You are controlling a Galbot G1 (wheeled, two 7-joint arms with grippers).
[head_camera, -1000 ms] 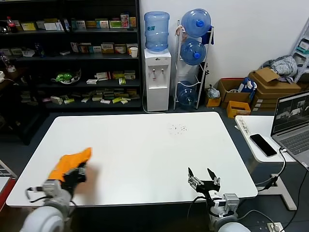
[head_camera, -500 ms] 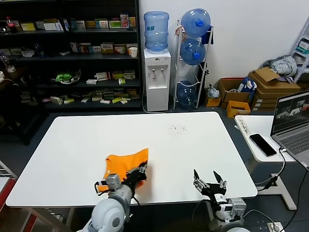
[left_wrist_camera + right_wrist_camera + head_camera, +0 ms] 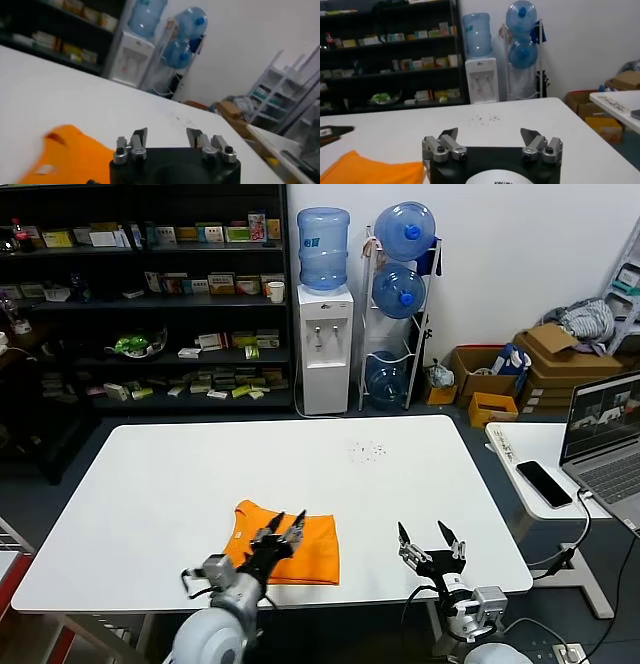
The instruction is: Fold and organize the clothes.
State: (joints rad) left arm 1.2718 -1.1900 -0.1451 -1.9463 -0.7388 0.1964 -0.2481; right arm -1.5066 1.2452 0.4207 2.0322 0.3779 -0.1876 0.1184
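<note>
White table (image 3: 200, 474): wide, mostly bare. Orange T-shirt (image 3: 312, 552) folded into flat rectangle, lying near front edge, left of centre. Left gripper (image 3: 284, 524) over shirt's near left part, fingers apart, nothing held. Right gripper (image 3: 431, 537) at front edge, right of shirt, well apart from it, fingers spread wide, empty.

No legible text anywhere
</note>
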